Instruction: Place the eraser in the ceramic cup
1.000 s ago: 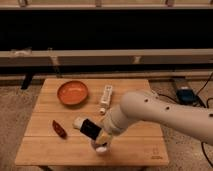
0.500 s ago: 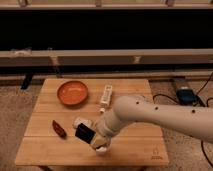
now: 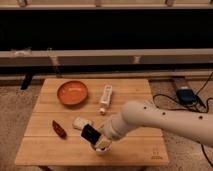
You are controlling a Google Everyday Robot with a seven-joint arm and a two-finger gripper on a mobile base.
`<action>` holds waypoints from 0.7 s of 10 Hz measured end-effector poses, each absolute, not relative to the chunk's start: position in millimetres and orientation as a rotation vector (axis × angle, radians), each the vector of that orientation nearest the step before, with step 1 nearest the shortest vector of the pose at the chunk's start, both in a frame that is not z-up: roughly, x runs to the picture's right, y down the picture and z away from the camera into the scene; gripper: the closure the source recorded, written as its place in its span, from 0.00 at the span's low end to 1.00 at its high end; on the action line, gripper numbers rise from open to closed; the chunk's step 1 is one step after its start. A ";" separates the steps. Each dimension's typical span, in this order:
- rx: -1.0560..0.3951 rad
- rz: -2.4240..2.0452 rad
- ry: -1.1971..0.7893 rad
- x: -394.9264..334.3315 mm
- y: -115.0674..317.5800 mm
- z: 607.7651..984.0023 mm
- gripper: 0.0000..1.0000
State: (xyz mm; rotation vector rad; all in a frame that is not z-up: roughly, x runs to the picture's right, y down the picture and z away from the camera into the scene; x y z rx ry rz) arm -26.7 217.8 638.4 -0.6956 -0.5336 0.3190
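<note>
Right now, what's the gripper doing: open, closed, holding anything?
Gripper: low over the table's front edge, at the ceramic cup, with the eraser at its tip; open or closed cannot be told.

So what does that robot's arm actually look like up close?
The arm is a thick, smooth, cream-white tube with rounded joints and a few small dark dots along its shell. It comes in from the right and tapers to the gripper near the table's front edge, which looks paler, with dark parts at the tip. No loose cables show on it.
</note>
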 end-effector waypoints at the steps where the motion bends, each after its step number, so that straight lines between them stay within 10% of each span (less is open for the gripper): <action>1: -0.669 0.333 -0.527 -24.1 217.9 640.0 0.70; 7: -0.581 0.349 -0.514 -22.8 217.2 641.2 0.20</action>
